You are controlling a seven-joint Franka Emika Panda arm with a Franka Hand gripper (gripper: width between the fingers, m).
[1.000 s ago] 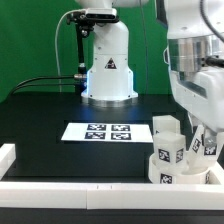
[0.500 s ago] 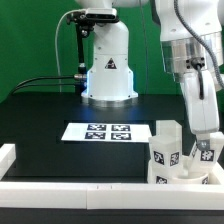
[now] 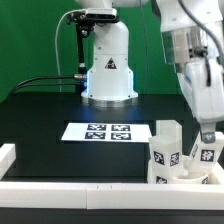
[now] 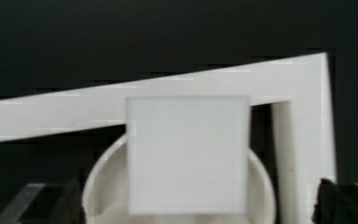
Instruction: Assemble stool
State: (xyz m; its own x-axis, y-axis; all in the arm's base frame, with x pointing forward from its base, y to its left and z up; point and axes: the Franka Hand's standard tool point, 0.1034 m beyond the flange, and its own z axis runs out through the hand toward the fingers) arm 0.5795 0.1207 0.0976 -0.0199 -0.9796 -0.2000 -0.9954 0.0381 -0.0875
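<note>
Stool: the kit sits at the exterior view's right, in the near corner of the black counter (image 3: 40,115), hard against the white border rails (image 3: 80,190); the round seat (image 3: 178,172) lies flat with block legs standing on it
Marker board: the marker board (image 3: 107,131) lies flat mid-counter, to the exterior view's left of the stool and apart from it
Standing leg: one upright leg (image 3: 166,142) rises from the seat, tag facing the camera, nothing gripping it
Second leg: another tagged leg (image 3: 207,152) stands further right, directly under the arm; in the wrist view a pale leg block (image 4: 190,155) fills the centre above the seat's curved rim (image 4: 108,170)
Gripper: the gripper (image 3: 207,138) hangs right over that leg; the fingers seem to flank it, and they stand spread, not pinching it
Step in hand: judged to be backing off this leg, which stays in the seat
Next move: likely up and away with the gripper open, leaving the leg in the seat
Edges: rails meet in a corner (image 4: 300,75) just beside the seat, so room is tight there
Open room: wide bare counter toward the exterior view's left
</note>
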